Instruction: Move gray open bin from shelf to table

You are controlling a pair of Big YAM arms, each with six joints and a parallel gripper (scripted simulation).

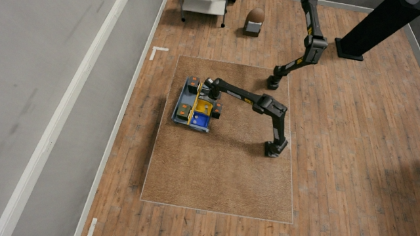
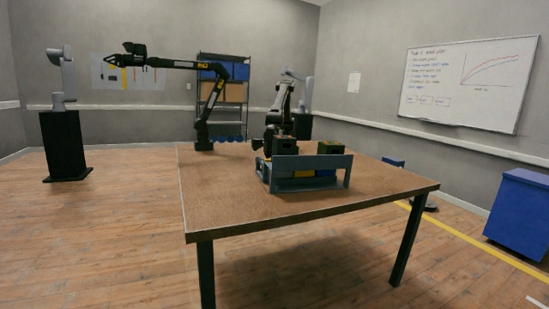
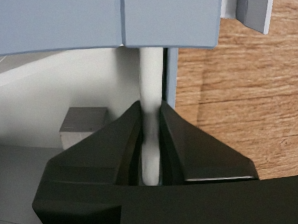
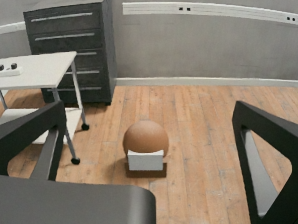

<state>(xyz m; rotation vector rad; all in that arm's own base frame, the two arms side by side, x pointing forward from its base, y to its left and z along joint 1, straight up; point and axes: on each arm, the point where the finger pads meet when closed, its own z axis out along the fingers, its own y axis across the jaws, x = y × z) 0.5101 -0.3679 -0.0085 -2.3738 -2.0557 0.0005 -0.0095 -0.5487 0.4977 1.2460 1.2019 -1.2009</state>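
The gray open bin (image 3: 105, 80) is close below my left gripper in the left wrist view, with a gray block (image 3: 82, 120) inside. My left gripper (image 3: 150, 110) is shut on the bin's thin pale side wall. The blue-gray shelf (image 1: 186, 98) (image 2: 310, 162) stands on the table; its upper board crosses the top of the left wrist view. A yellow bin (image 1: 203, 106) (image 2: 304, 173) and a blue bin (image 1: 203, 124) (image 2: 326, 172) stand side by side on it, with parts showing inside. The arm mostly hides the gray bin in the top view. My right gripper (image 2: 107, 59) (image 4: 149, 109) is open and empty, high and away from the shelf.
A dark box (image 1: 193, 84) (image 2: 284, 146) and a green box (image 1: 184, 111) (image 2: 331, 147) sit on top of the shelf. Another dark box (image 1: 216, 111) stands close beside the yellow bin. The brown table top (image 1: 210, 170) (image 2: 223, 202) extends around the shelf.
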